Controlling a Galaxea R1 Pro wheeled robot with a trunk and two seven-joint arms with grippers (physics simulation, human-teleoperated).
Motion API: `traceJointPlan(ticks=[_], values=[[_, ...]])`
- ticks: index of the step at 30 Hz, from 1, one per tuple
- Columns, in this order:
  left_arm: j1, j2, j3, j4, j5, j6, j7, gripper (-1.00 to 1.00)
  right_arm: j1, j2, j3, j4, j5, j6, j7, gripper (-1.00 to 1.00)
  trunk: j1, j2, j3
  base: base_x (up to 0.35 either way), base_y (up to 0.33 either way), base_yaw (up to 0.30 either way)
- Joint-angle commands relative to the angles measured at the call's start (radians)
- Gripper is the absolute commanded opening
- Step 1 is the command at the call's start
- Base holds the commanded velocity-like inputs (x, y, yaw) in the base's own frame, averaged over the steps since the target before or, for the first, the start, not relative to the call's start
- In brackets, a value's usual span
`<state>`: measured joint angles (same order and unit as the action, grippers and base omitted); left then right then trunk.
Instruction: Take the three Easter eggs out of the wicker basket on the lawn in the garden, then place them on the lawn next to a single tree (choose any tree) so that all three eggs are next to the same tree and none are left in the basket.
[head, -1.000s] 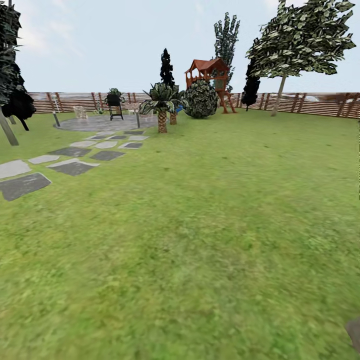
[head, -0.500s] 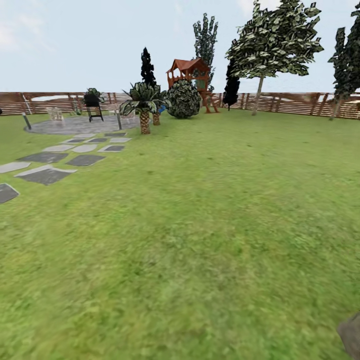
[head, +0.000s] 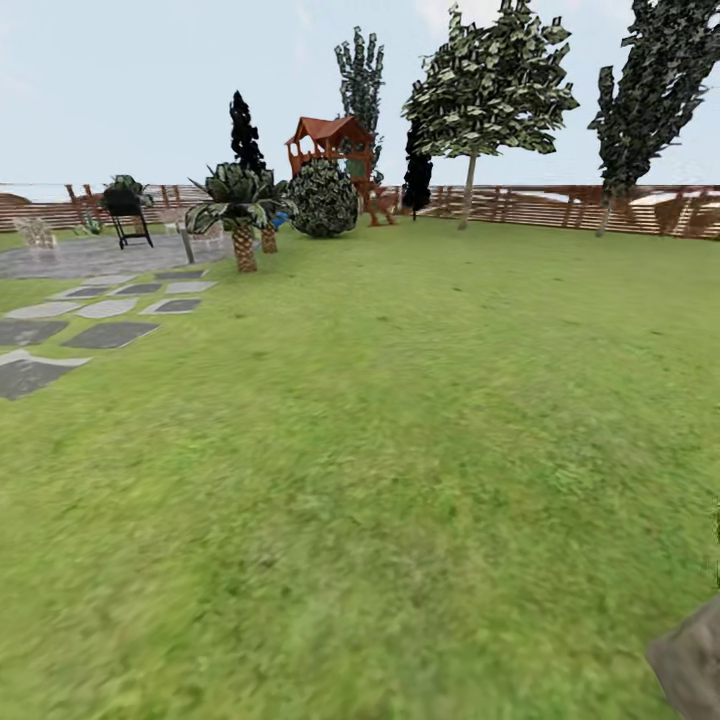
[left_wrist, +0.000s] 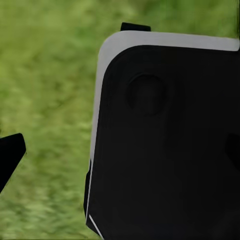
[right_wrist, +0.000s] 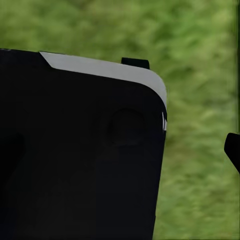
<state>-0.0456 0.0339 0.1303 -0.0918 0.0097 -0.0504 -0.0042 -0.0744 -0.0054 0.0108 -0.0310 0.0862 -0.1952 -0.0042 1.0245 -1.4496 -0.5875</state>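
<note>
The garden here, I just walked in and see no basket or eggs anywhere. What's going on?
Nothing is being handled. The robot is out on the lawn, looking across grass toward the slatted fence, a red-brown playset and a pale-trunked tree. Stepping stones lie off to the left. Both wrist views look down past the robot's dark body at grass. It seems to be on its way.

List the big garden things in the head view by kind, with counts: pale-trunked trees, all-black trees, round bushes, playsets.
Pale-trunked trees: 2
All-black trees: 2
Round bushes: 1
Playsets: 1
Total: 6
The tall tree behind the playset is left out because its trunk is hidden.
</note>
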Motion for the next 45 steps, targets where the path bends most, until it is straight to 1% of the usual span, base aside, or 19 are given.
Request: traceJointPlan(ticks=[1, 26, 45], values=[[0.0, 0.0, 0.005, 0.0, 0.001, -0.003, 0.0, 1.0, -0.001, 0.0, 0.0, 0.001, 0.009, -0.003, 0.0, 1.0, 0.001, 0.0, -0.001, 0.324, 0.0, -0.248], [-0.001, 0.0, 0.005, 0.001, 0.001, -0.003, 0.0, 1.0, -0.001, 0.0, 0.0, 0.002, 0.009, -0.003, 0.0, 1.0, 0.001, 0.0, -0.001, 0.324, 0.0, -0.246], [0.0, 0.0, 0.005, 0.001, 0.001, -0.003, 0.0, 1.0, -0.001, -0.001, 0.003, 0.002, 0.01, -0.003, -0.003, 1.0, 0.001, 0.0, -0.001, 0.324, 0.0, -0.016]])
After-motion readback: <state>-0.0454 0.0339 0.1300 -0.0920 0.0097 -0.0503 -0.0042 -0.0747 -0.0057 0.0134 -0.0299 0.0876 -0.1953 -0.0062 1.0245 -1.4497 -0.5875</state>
